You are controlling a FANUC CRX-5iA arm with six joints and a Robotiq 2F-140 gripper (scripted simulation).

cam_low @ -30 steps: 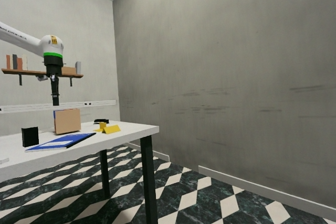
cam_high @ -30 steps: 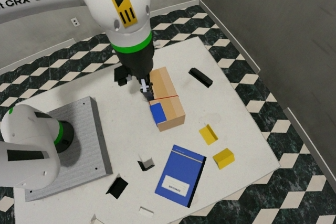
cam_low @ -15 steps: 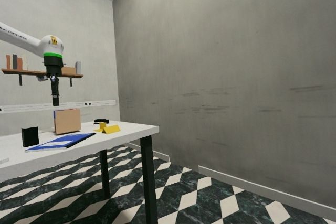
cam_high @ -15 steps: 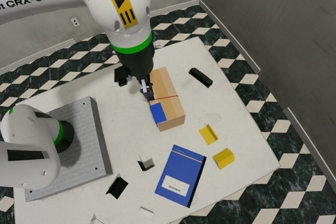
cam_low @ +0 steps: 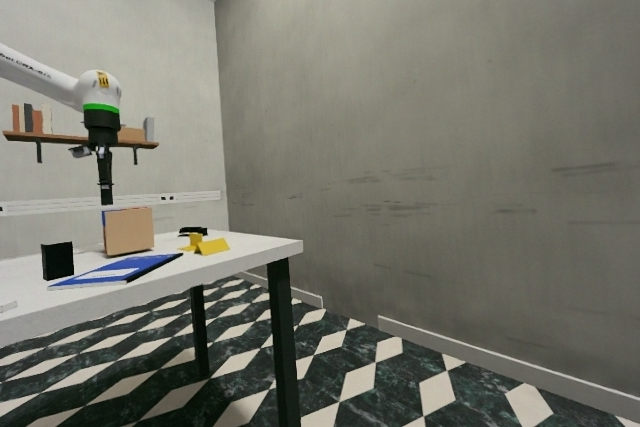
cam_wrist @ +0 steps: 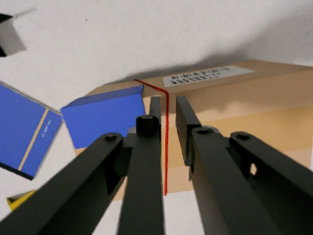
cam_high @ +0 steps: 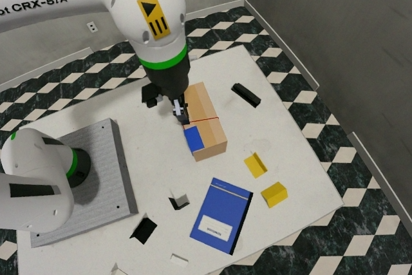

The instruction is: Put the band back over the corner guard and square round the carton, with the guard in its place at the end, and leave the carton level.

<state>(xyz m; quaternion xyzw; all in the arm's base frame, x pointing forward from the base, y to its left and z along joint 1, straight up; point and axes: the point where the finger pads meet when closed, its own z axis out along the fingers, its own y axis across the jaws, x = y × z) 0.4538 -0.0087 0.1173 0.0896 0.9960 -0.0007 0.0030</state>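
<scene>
The tan carton lies level on the table. The blue corner guard sits over its long top edge near one end. The thin red band crosses the top just beside the guard's inner edge, not over it, and slants toward the guard on the side face. My gripper points down close over the carton's top near that edge. Its fingers are narrowly open, with the band visible in the gap. Whether the fingertips touch the carton is hard to tell.
A blue notebook, two yellow angle pieces and two black ones lie beyond the guard end. A black stapler-like object lies across the carton from the robot's base plate.
</scene>
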